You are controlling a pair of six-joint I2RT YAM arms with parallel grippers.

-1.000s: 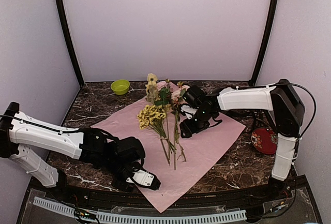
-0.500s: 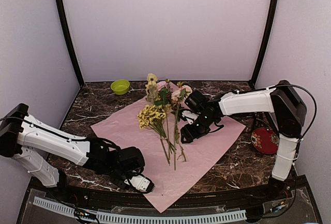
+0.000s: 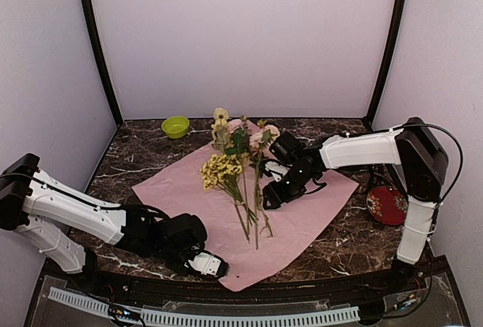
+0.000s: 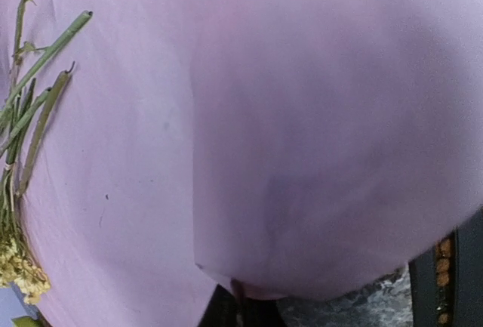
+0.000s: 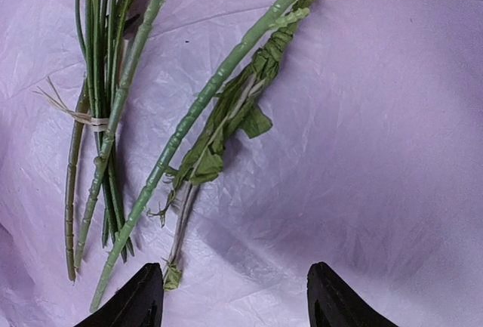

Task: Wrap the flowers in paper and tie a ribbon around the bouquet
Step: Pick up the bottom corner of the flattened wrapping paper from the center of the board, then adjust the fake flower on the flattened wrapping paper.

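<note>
At the centre of the dark marble table [image 3: 136, 153] lies the pink-lilac paper [image 3: 189, 183], spread flat with one corner toward 6 o'clock and another toward 3 o'clock. The flowers [image 3: 226, 168] rest on its middle, with the pale pink and yellow heads toward 12 o'clock and the thin green stems [image 5: 200, 108] trailing toward 6 o'clock. The left gripper [image 3: 217, 268] sits low at the sheet's 6 o'clock corner. In the left wrist view a flap of paper rises close to the lens and gathers into the dark fingertips at the bottom edge, so the jaws appear pinched together on that corner. The stem ends and a tuft of yellow blossom lie off to 9 o'clock in that same view. The right gripper [image 3: 269, 197] hovers over the paper just at 3 o'clock of the stems. Its wrist view shows the two black fingers [image 5: 147, 300] set wide apart with only creased paper between them, so the jaws are open and hold nothing. Beyond them is a thin bundle of stems bound with a pale tie and a thicker stalk running diagonally. A small green bowl [image 3: 175, 125] stands on the table at 11 o'clock, well apart from the sheet. A red patterned disc [image 3: 386, 205] lies at 3 o'clock beside the right arm's base.
</note>
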